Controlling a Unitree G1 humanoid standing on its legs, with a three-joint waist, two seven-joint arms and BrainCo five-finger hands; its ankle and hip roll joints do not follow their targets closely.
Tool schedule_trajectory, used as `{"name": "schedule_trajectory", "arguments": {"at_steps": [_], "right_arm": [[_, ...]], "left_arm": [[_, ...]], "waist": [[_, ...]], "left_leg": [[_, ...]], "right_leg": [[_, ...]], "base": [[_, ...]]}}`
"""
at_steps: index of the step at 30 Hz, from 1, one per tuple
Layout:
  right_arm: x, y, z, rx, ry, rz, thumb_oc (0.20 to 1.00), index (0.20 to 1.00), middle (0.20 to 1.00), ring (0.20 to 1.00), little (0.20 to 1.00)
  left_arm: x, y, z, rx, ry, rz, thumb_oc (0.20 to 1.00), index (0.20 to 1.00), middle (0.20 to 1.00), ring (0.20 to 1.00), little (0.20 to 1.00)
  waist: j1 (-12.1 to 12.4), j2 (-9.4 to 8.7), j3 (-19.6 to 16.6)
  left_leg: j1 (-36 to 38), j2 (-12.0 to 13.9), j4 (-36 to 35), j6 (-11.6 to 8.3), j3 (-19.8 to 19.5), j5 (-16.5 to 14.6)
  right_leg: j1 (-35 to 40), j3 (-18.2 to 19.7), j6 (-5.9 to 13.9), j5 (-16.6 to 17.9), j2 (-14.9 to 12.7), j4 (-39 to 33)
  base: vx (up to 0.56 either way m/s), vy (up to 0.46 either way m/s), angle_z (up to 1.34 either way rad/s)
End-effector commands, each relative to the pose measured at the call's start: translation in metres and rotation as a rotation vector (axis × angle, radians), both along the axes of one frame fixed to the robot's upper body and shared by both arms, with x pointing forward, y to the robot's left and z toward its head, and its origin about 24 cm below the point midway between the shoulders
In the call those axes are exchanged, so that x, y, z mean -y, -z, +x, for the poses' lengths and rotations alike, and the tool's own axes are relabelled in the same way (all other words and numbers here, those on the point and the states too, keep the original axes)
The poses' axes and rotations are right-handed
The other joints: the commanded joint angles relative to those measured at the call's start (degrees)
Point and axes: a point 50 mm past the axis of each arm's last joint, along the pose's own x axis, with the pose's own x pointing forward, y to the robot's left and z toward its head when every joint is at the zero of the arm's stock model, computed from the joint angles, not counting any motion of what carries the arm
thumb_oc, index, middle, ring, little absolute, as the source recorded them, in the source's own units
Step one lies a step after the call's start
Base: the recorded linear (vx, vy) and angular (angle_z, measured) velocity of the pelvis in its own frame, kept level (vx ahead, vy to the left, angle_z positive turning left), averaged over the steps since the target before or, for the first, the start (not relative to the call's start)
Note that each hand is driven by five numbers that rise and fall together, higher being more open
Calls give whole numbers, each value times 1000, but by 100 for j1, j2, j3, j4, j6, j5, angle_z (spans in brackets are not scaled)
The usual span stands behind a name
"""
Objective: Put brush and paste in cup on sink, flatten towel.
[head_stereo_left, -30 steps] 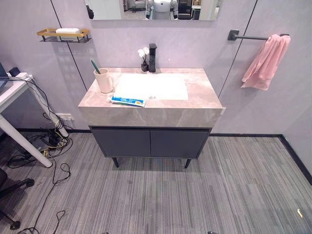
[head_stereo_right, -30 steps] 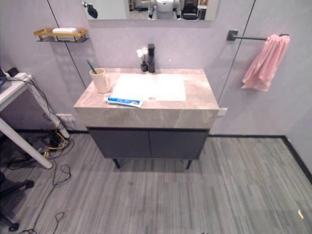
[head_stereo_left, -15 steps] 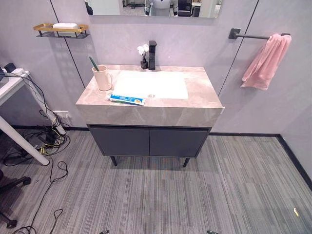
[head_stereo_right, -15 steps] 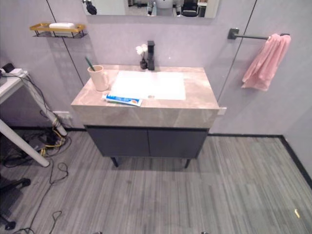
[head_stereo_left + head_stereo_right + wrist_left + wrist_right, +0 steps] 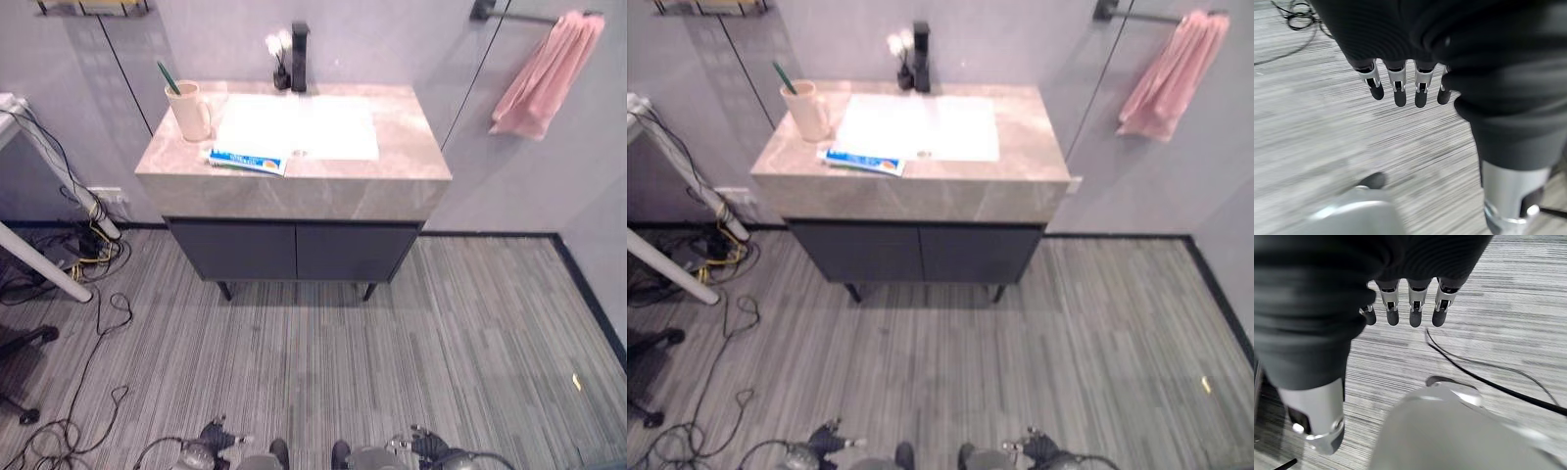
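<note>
Brush point(image 5: 168, 77) already in cup point(image 5: 190, 111); paste point(image 5: 248, 162) flat on sink point(image 5: 392, 176), towel point(image 5: 547, 73) bunched; left hand point(image 5: 1400, 85), right hand point(image 5: 1410, 308) relaxed, empty

The surface point(image 5: 402, 147) is beige-grey marble with pale veins around a white basin point(image 5: 299, 127). The cup point(image 5: 188, 111) is pale pink, the brush point(image 5: 168, 77) in it dark green. The paste point(image 5: 247, 161) is blue and white. The towel point(image 5: 547, 73) is pink, the tap point(image 5: 299, 43) black, the cabinet point(image 5: 294, 252) dark grey, the floor point(image 5: 411, 343) grey-streaked.
</note>
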Motion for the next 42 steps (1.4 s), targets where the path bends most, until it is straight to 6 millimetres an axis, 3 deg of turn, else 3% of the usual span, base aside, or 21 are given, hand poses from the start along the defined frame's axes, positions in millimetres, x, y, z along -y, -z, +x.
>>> {"name": "schedule_trajectory", "arguments": {"at_steps": [1, 4, 5, 9, 17, 21, 22, 23, 24, 26, 29, 32, 36, 39, 42], "right_arm": [[16, -5, 3, 56, 21, -53, 1000, 1000, 1000, 1000, 1000], [19, -6, 2, 55, -89, -171, 1000, 1000, 1000, 1000, 1000], [20, -8, 6, 62, -231, -293, 1000, 1000, 1000, 1000, 1000], [22, -8, 8, 60, -47, -160, 1000, 1000, 1000, 1000, 1000], [18, -8, 12, 59, -96, -188, 1000, 1000, 1000, 1000, 1000], [16, -9, 18, 54, -130, -196, 1000, 1000, 1000, 1000, 1000], [17, -10, 18, 55, -131, -198, 1000, 1000, 1000, 1000, 1000], [17, -10, 18, 56, -132, -197, 1000, 1000, 1000, 1000, 1000], [17, -10, 18, 56, -135, -200, 1000, 1000, 1000, 1000, 1000], [17, -9, 16, 51, -141, -204, 1000, 1000, 1000, 1000, 1000], [17, -6, 9, 35, -132, -192, 1000, 1000, 1000, 1000, 1000], [19, -5, 3, 17, -116, -190, 1000, 1000, 1000, 1000, 1000], [18, -2, -4, -5, -125, -186, 1000, 1000, 1000, 1000, 1000], [19, -1, -9, -18, -134, -184, 1000, 1000, 1000, 1000, 1000], [21, -1, -9, -19, -132, -185, 1000, 1000, 1000, 1000, 1000]], "left_arm": [[-2, 0, -2, 34, -25, 23, 1000, 1000, 1000, 1000, 1000], [-1, -2, 1, 62, 4, 54, 1000, 1000, 1000, 1000, 1000], [1, -4, 6, 89, 3, 66, 1000, 1000, 1000, 1000, 1000], [2, -4, 8, 81, -2, 56, 1000, 1000, 1000, 1000, 1000], [7, 1, -1, 41, 37, 61, 1000, 1000, 1000, 1000, 1000], [8, 2, -2, 27, 69, 72, 1000, 1000, 1000, 1000, 1000], [8, 1, -1, 25, 86, 74, 1000, 1000, 1000, 1000, 1000], [7, 1, 0, 19, 100, 80, 1000, 1000, 1000, 1000, 1000], [4, 0, 1, 18, 105, 90, 1000, 1000, 1000, 1000, 1000], [-1, 0, -1, 8, 82, 89, 1000, 1000, 1000, 1000, 1000], [-3, 2, -5, -12, 75, 92, 1000, 1000, 1000, 1000, 1000], [-4, 2, -6, -21, 70, 88, 1000, 1000, 1000, 1000, 1000], [1, 4, -9, -26, 26, 45, 1000, 1000, 1000, 1000, 1000], [3, 6, -11, -32, 19, 38, 1000, 1000, 1000, 1000, 1000], [5, 7, -12, -42, 18, 32, 1000, 1000, 1000, 1000, 1000]], "waist": [[-11, 54, -299], [-20, 58, -366], [-13, 66, -348], [-26, 59, -349], [18, 97, -426], [50, 159, -410], [53, 169, -391], [53, 150, -305], [38, 174, -230], [27, 238, -51], [-85, 210, -52], [-194, 133, -74], [-388, 102, -137], [-455, 101, -263], [-510, 173, -412]], "left_leg": [[15, 185, 387, -77, -52, -233], [110, 173, 324, -66, -49, -250], [138, 170, 347, -76, -57, -272], [175, 148, 286, -72, -43, -239], [383, 44, -21, 6, 66, -181], [623, -77, -480, 138, 168, -36], [675, -130, -585, 193, 152, 9], [814, -248, -685, 295, 171, 24], [910, -271, -753, 353, 176, 39], [1153, -263, -907, 434, 181, 27], [1317, -373, -1006, 441, 101, -50], [1498, -507, -1145, 386, 28, -188], [1862, -506, -1303, 240, -197, -361], [2011, -414, -1309, 149, -360, -408], [2094, -197, -1332, 29, -503, -304]], "right_leg": [[-78, -150, 503, 724, -424, -53], [0, -156, 518, 728, -424, -84], [40, -152, 518, 697, -421, -76], [87, -139, 500, 759, -436, -196], [239, -5, 564, 955, -476, -600], [207, 80, 715, 1229, -599, -549], [104, 86, 754, 1368, -668, -288], [-152, 165, 794, 1936, -801, 305], [-301, 152, 784, 2159, -836, 700], [-697, -128, 766, 2170, -876, 1344], [-916, -165, 747, 2062, -704, 866], [-1013, -377, 780, 2127, -763, -350], [-1051, -93, 876, 2512, -544, -1631], [-962, 208, 814, 2575, -368, -1706], [-965, 257, 699, 2440, -91, -1540]], "base": [[51, -3, 1], [36, 3, 3], [19, 4, 6], [-10, 14, 4], [18, 64, -1], [25, 176, -14], [13, 206, -9], [17, 293, -13], [30, 345, -17], [88, 221, -12], [187, 57, -6], [232, -13, -4], [336, -65, 17], [385, -119, 40], [327, -137, 33]]}}
